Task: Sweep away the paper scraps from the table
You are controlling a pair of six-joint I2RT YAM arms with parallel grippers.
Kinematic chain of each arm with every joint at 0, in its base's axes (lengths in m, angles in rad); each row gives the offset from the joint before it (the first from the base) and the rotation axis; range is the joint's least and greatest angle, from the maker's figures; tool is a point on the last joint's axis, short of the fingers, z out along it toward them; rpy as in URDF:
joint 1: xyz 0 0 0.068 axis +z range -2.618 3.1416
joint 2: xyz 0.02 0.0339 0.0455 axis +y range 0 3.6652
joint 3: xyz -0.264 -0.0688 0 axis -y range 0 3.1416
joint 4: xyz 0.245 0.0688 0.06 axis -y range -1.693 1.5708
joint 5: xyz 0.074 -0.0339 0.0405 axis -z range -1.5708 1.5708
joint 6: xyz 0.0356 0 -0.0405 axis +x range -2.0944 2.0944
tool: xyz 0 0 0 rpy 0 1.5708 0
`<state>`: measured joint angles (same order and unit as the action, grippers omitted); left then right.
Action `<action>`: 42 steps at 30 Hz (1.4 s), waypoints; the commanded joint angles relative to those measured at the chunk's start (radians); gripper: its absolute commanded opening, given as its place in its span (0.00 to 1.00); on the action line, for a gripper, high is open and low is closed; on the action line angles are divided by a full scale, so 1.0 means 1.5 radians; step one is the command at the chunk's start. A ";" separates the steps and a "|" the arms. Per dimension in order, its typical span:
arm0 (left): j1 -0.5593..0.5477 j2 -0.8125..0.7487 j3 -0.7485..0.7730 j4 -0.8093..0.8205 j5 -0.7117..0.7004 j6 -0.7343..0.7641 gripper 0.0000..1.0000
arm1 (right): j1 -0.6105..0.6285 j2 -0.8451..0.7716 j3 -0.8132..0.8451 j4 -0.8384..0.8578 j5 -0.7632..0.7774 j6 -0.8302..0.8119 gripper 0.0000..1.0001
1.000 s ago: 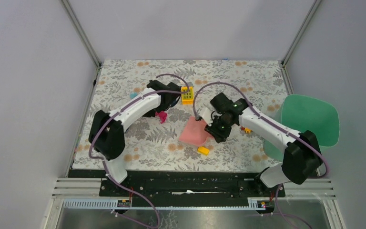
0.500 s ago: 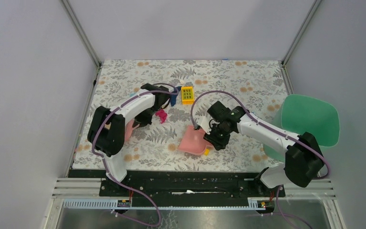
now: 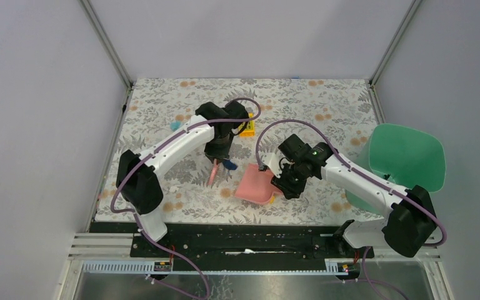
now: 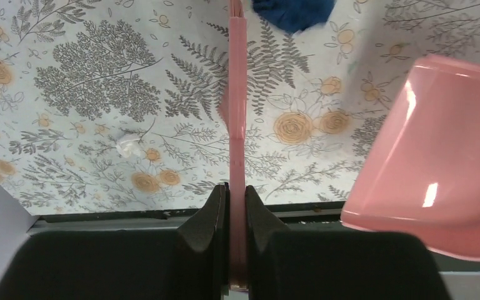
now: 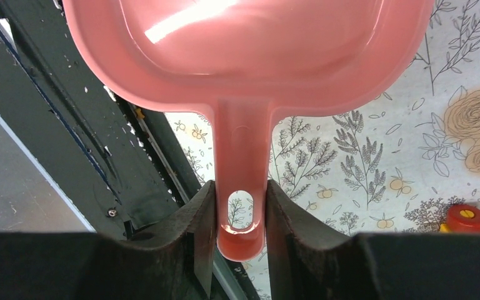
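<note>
My left gripper (image 3: 217, 150) is shut on the thin pink brush (image 3: 213, 173), which shows edge-on in the left wrist view (image 4: 237, 94). A dark blue paper scrap (image 3: 228, 164) lies beside the brush tip, and shows there too (image 4: 294, 12). A small white scrap (image 4: 127, 147) lies on the table (image 3: 162, 100) left of the brush. My right gripper (image 3: 285, 182) is shut on the handle (image 5: 240, 156) of the pink dustpan (image 3: 254, 185), which is right of the brush. The pan (image 5: 250, 37) looks empty. No magenta scrap shows clearly.
A yellow block (image 3: 247, 128) sits behind the left gripper. A small yellow block (image 3: 270, 200) lies by the dustpan's near corner. A yellow block with a red stud (image 5: 469, 220) shows near the right gripper. The green tray (image 3: 406, 156) stands at the right edge.
My left gripper swung right and nearer with the brush, and the dark blue scrap moved nearer, towards the dustpan. My right gripper drew the dustpan nearer the front edge.
</note>
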<state>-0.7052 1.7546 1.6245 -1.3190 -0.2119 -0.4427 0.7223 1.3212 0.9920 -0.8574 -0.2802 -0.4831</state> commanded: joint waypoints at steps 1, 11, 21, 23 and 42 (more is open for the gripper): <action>-0.001 -0.033 0.058 -0.053 0.004 -0.043 0.00 | 0.005 -0.028 0.001 -0.014 -0.020 0.012 0.00; -0.004 -0.115 0.086 -0.095 -0.103 -0.130 0.00 | 0.005 0.043 0.031 -0.034 0.073 -0.054 0.00; 0.071 -0.129 -0.088 -0.096 -0.281 -0.128 0.00 | 0.013 0.175 0.180 -0.055 0.061 -0.051 0.00; 0.086 -0.128 -0.114 -0.095 -0.306 -0.123 0.00 | 0.017 0.182 0.186 -0.055 0.046 -0.048 0.00; 0.098 -0.158 -0.154 0.044 0.006 -0.068 0.00 | 0.024 0.198 0.152 -0.069 0.258 -0.061 0.00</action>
<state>-0.5537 1.5917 1.3224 -1.3926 -0.4229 -0.5865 0.7528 1.6066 1.2175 -0.9306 -0.0437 -0.5610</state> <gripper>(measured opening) 0.115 0.366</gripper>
